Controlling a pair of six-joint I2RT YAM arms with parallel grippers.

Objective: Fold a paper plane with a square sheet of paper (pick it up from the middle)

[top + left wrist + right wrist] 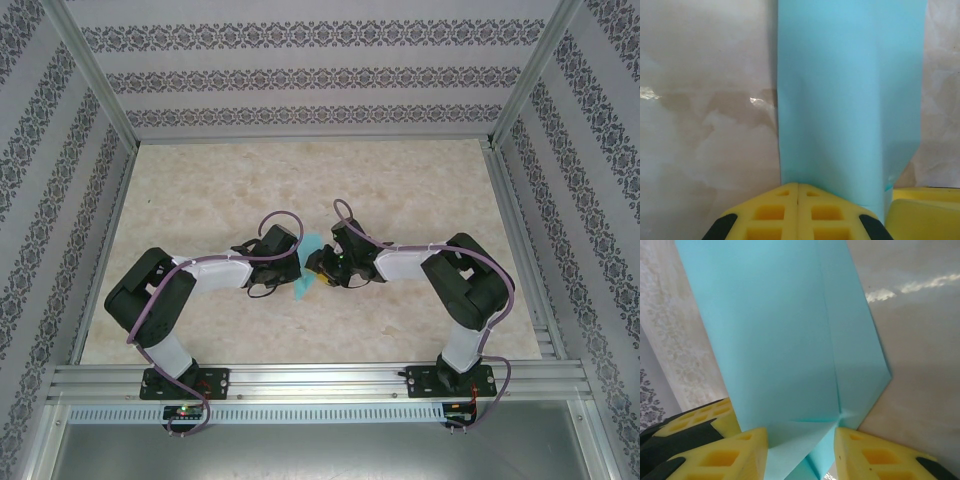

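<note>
Top external view finds the turquoise sheet of paper point(308, 268) over the middle of the counter point(420, 190), between the heads of the left arm point(215, 270) and the right arm point(405, 262), which reach in from either side. Left wrist view has the left fingers point(775, 212) pressed together, with the sheet of paper point(850, 100) rising just beyond their tips; I cannot tell whether any of it is caught between them. Right wrist view has the right fingers point(880, 457) spread apart, the creased, partly folded sheet of paper point(780, 340) running down between them.
</note>
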